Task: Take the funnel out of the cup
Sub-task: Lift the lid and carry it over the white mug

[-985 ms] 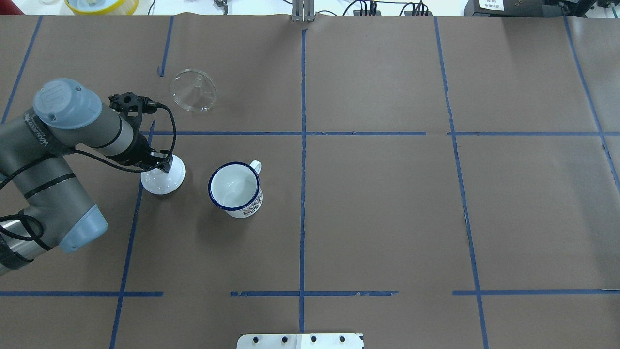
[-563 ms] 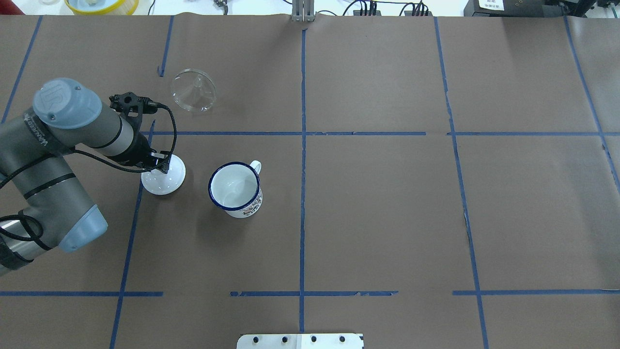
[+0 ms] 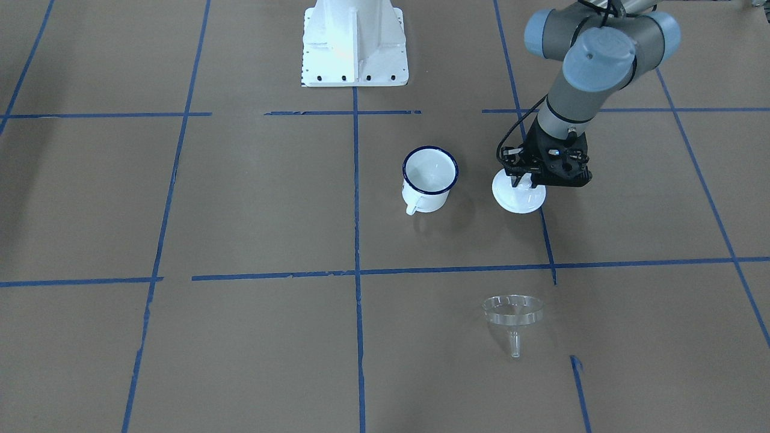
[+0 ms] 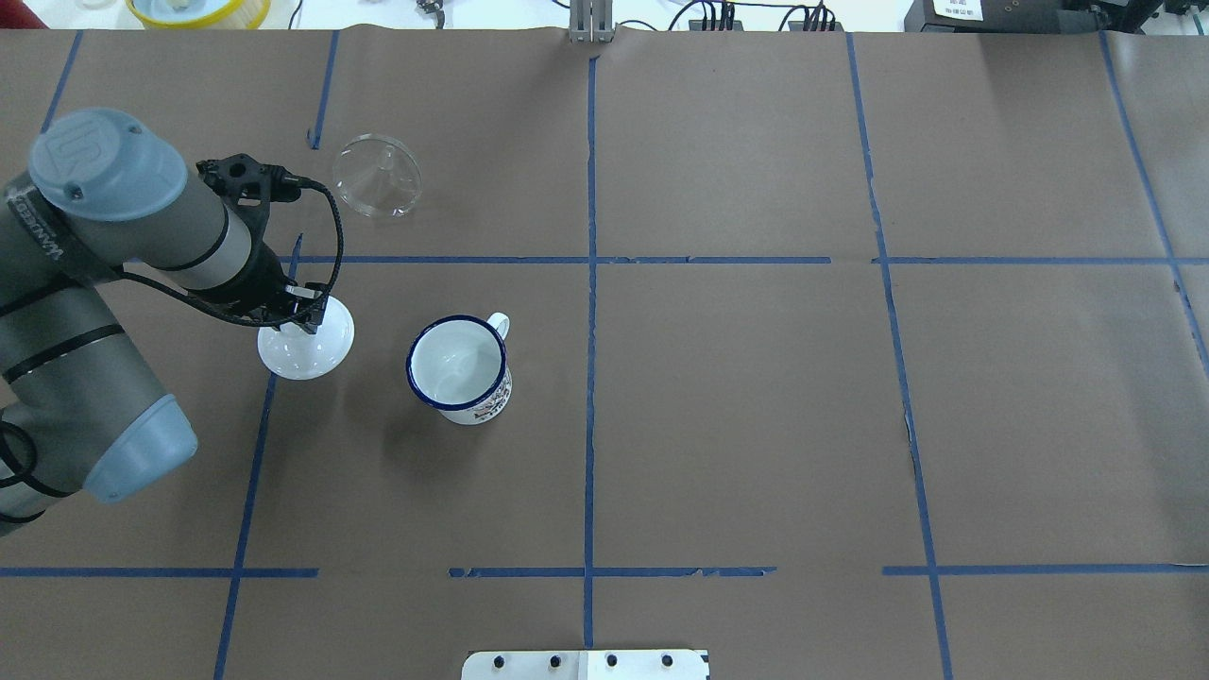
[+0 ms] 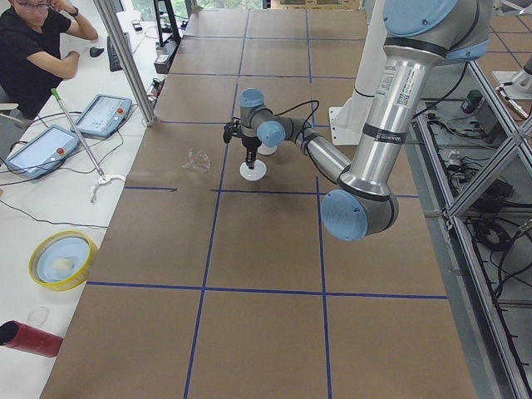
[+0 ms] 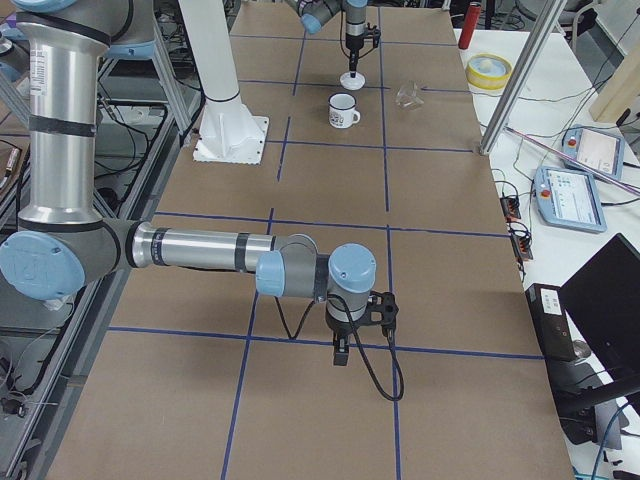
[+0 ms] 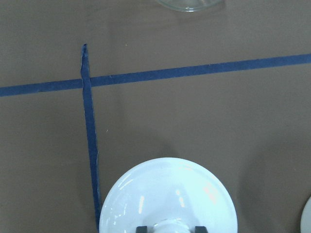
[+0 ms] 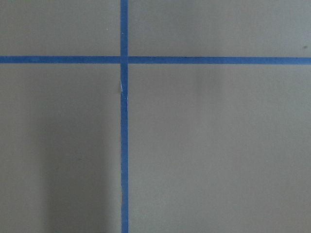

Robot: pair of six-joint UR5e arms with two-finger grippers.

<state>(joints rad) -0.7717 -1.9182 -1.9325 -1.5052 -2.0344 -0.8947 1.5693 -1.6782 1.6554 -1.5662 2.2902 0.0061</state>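
Funnel, look: the funnel (image 4: 378, 178) is clear and see-through, with a wide round rim, a cone body and a short narrow spout. Against the brown paper it shows mostly as edges and glints.
Funnel, pose: it lies on its side on the table (image 4: 756, 397), mouth toward the robot and spout pointing toward the operators' side.
Funnel, place: out of the cup (image 4: 459, 366) and well apart from it, beyond the blue tape line (image 4: 661, 260), in the far-left part of the overhead view.
Cup: a white enamel mug with a dark blue rim, standing upright, its interior bare white. The handle is on the side away from the robot, and there is a small print on the wall facing the robot.
Left gripper: the left gripper (image 3: 526, 182) points straight down, its fingers drawn in narrow and clamped on the knob (image 7: 170, 224) of a white domed lid (image 4: 304, 354). The wrist view shows a fingertip on each side of the knob.
Lid: near the cup on the robot's left, not touching it, and over a blue tape line. It is possibly raised a little off the paper, but the views are too poor to be sure.
Right gripper: the right gripper (image 6: 341, 350) is seen only in the right side view. It points down low over the table, well apart from all three objects, and the spread of its fingers cannot be told. Its wrist camera shows only paper and crossing tape.
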